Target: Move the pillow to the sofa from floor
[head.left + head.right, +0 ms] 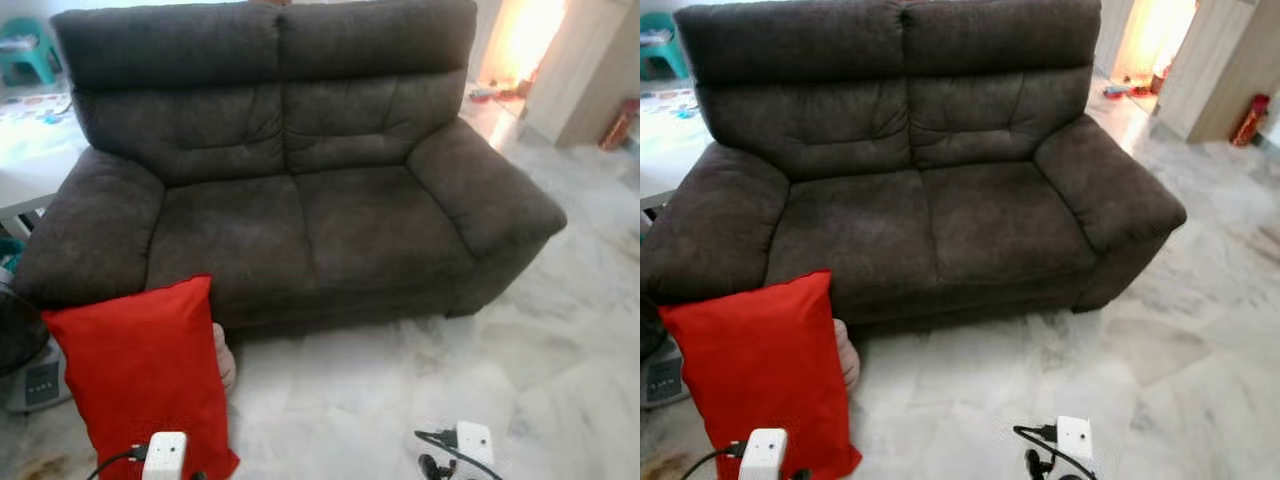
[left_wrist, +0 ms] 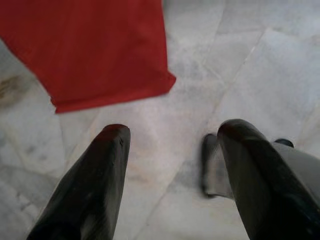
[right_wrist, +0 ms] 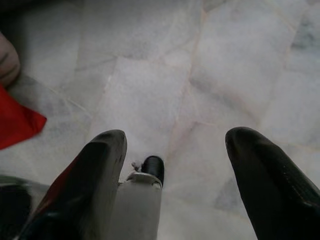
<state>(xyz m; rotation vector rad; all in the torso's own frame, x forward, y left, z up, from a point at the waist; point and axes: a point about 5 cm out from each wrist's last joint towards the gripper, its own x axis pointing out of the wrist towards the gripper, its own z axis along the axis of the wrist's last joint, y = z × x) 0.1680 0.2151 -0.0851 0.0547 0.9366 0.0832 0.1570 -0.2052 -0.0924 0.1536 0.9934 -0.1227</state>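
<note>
A red pillow (image 1: 140, 380) stands on its edge on the marble floor, leaning against the front left of a dark brown two-seat sofa (image 1: 300, 200). The sofa's seat is bare. My left gripper (image 2: 175, 128) hangs open over the floor just short of the pillow's (image 2: 90, 50) lower edge, with nothing between its fingers. My right gripper (image 3: 176, 134) is open too, above bare floor to the pillow's right, and a red corner of the pillow (image 3: 17, 122) shows at the edge of that view. The white wrist units of both arms (image 1: 165, 455) (image 1: 470, 440) sit low in the eye views.
A pinkish soft thing (image 1: 225, 355) pokes out behind the pillow. A grey appliance (image 1: 35, 380) stands left of the pillow, by a white table (image 1: 25, 170). Open marble floor (image 1: 400, 380) lies before the sofa. A bright doorway (image 1: 525, 40) is at the back right.
</note>
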